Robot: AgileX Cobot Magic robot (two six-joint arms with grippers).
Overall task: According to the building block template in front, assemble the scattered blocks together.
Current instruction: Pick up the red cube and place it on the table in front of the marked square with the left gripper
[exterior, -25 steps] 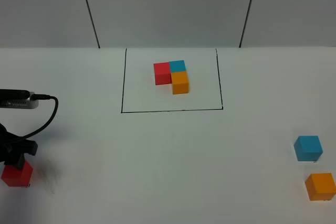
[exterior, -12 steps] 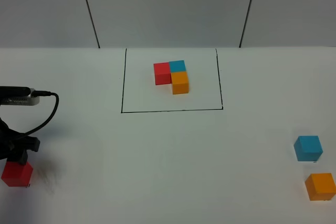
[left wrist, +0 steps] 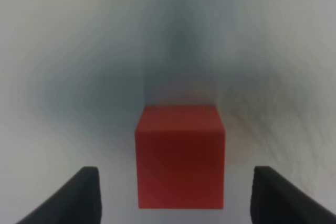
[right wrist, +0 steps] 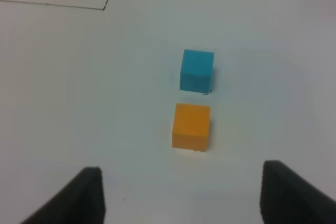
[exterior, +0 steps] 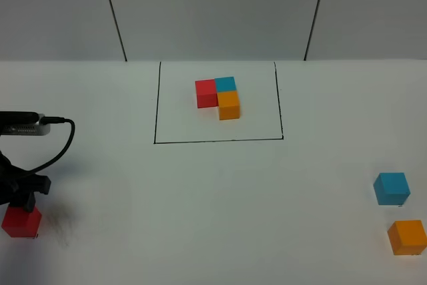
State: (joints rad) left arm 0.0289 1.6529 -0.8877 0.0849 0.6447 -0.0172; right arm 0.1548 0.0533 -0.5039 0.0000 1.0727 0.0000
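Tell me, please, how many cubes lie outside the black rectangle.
3. The red cube sits at the near left; the blue cube and the orange cube lie apart at the near right, blue farther back. None appears hidden.

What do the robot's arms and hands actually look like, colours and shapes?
Only the left arm shows from above: black, blocky parts, carrying a small grey-and-black box with a black cable looping from it. The left hand and right hand each end in two dark, matte fingers with slanted tips. No markings are visible.
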